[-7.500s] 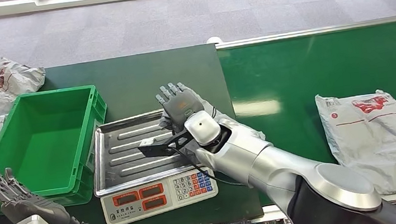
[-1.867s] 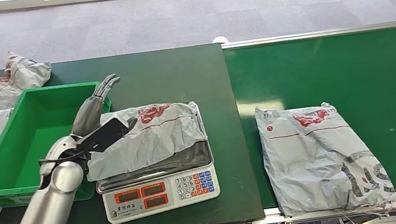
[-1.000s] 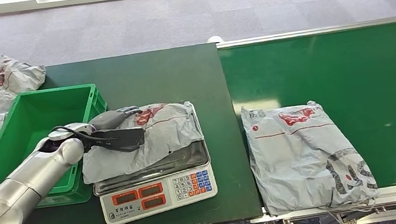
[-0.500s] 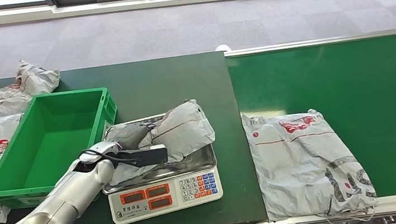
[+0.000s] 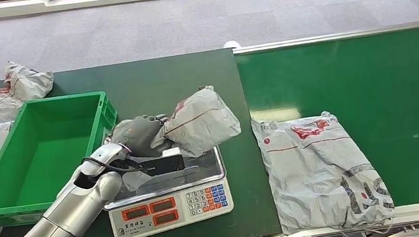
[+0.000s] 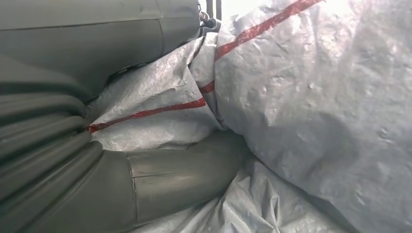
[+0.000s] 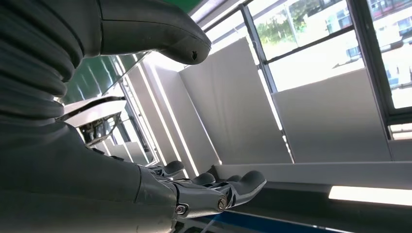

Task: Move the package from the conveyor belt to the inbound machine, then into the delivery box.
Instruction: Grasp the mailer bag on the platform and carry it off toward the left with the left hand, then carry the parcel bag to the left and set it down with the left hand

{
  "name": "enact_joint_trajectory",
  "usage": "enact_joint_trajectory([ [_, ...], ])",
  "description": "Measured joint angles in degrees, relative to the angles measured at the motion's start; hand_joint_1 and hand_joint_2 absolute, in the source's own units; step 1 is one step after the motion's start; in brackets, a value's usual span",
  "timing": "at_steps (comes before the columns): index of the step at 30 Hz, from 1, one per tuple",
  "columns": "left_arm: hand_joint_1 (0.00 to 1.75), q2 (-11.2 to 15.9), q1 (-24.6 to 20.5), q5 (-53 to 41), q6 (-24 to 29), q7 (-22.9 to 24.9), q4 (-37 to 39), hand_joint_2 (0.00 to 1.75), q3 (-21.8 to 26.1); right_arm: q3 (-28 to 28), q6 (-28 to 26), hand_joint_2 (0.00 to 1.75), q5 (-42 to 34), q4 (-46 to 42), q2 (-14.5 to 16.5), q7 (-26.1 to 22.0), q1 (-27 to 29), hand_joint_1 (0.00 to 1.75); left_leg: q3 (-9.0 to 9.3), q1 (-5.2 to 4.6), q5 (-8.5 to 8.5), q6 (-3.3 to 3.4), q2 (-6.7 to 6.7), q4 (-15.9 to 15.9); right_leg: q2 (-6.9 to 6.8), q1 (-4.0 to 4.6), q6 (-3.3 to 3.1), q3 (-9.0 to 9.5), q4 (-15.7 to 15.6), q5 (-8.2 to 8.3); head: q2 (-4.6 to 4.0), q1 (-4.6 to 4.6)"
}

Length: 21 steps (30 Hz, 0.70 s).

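A crumpled grey package (image 5: 198, 121) with red print is raised off the steel tray of the scale (image 5: 207, 169). My left hand (image 5: 140, 135) grips its left end, with the bag's bulk sticking out to the right above the tray. In the left wrist view the grey thumb (image 6: 184, 170) presses into the package (image 6: 311, 107). A second grey package (image 5: 320, 168) lies flat on the green conveyor belt (image 5: 381, 75). The green delivery box (image 5: 1, 190) stands to the left of the scale. My right hand (image 7: 209, 191) hangs with its fingers apart and holds nothing.
Several more grey bags (image 5: 11, 93) lie on the dark table (image 5: 155, 77) behind and left of the box. The scale's keypad and display (image 5: 169, 206) face the front edge. The belt's far half is bare.
My left hand took hold of the package on the scale and lifted it. The bag now bunches up and tilts above the tray. The camera has shifted slightly between frames.
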Motion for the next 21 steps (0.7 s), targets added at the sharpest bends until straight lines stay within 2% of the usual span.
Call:
enact_joint_trajectory([
  [9, 1.75, 3.82, -0.33, 1.84, 3.97, 1.85, -16.69, 1.75, 8.59, -5.62, 6.57, 1.75, 2.42, -2.18, 6.59, -7.0, -3.39, 0.0, -0.23, 0.07, 0.02, -0.03, 0.1, 0.0, 0.05, 0.06, -0.08, -0.17, 0.03, 0.08, 0.0, 0.0],
  [15, 1.75, 7.07, 1.08, 5.9, 8.01, 1.1, -24.41, 1.75, 18.35, -5.11, 1.04, 1.75, 6.22, -2.27, 9.24, -6.86, -3.5, 0.0, -0.61, 0.12, -0.01, -0.08, 0.23, -0.03, 0.17, 0.1, -0.11, -0.22, 0.04, 0.06, 0.0, 0.0],
  [21, 1.75, 7.72, 9.32, 8.37, 12.41, -4.05, -28.46, 1.75, 29.5, -1.74, -4.15, 1.75, 9.65, -2.26, 11.36, -6.0, -1.0, 0.0, -0.31, 0.15, 0.01, -0.12, 0.27, -0.04, 0.25, 0.13, -0.13, -0.37, 0.06, 0.06, 0.0, 0.0],
])
